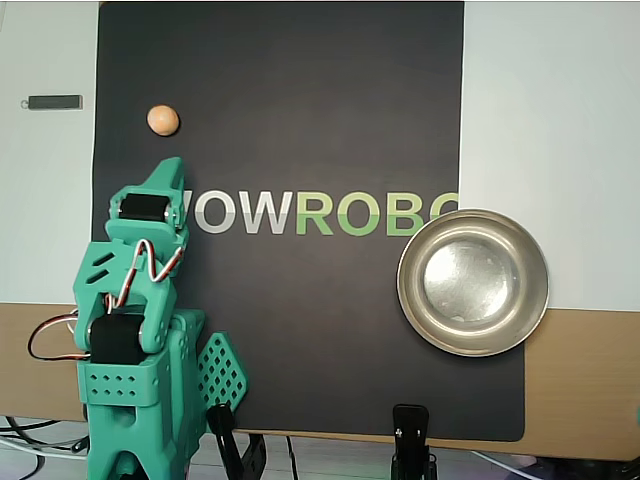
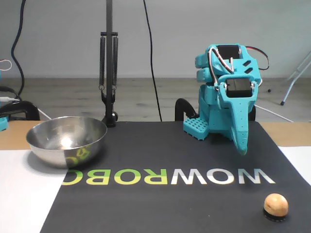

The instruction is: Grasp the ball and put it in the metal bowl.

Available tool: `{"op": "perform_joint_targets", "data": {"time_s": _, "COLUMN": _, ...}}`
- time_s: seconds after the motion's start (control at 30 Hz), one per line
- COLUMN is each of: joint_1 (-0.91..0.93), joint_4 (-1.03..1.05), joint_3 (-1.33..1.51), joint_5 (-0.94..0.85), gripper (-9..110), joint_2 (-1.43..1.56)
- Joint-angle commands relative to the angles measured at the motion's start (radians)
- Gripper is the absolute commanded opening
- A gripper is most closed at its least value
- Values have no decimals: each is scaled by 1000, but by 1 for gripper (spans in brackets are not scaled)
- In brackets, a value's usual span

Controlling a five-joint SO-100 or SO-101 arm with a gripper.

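Note:
The peach-orange ball rests on the black mat at the upper left of the overhead view; the fixed view shows the ball at the lower right, on a small dark ring. The shiny metal bowl sits at the mat's right edge overhead, and the bowl stands at the left in the fixed view, with nothing in it. My teal gripper is folded over the arm's base, pointing toward the ball but a short way from it. In the fixed view the gripper hangs tip-down, shut, holding nothing.
A black mat with "WOWROBO" lettering covers the table's middle. A small dark bar lies on the white surface left of the mat. Two black clamps grip the near table edge; a stand rises behind the bowl.

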Motion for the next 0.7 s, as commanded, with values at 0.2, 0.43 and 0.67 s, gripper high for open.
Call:
{"op": "perform_joint_targets", "data": {"time_s": 0.2, "joint_1": 5, "joint_4": 2, "joint_3": 35, "joint_5": -3, "gripper": 0, "joint_2": 57}}
{"op": "perform_joint_targets", "data": {"time_s": 0.43, "joint_1": 5, "joint_4": 2, "joint_3": 35, "joint_5": -3, "gripper": 0, "joint_2": 57}}
{"op": "perform_joint_targets", "data": {"time_s": 0.67, "joint_1": 5, "joint_4": 2, "joint_3": 35, "joint_5": -3, "gripper": 0, "joint_2": 57}}
